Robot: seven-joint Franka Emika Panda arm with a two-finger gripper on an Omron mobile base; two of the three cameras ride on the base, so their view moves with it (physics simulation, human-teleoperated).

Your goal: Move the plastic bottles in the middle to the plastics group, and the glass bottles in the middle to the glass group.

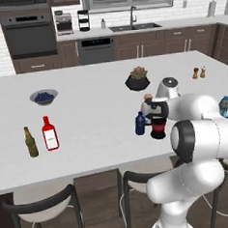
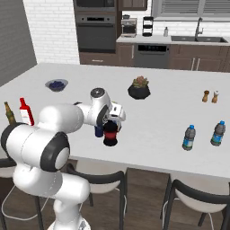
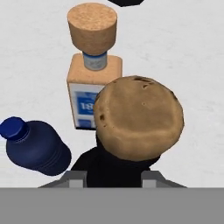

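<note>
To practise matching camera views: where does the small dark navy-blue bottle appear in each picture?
Left base view: small dark navy-blue bottle centre, left of the gripper.
Right base view: centre-left, partly behind the arm.
Hand view: lower left.
Shared landmark: squat black bottle beside it.

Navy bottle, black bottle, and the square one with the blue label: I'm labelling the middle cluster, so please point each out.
navy bottle (image 3: 37, 148), hand view, on its body.
black bottle (image 2: 110, 134), right base view, on its round belly.
square bottle (image 3: 87, 103), hand view, on its blue label.
</note>
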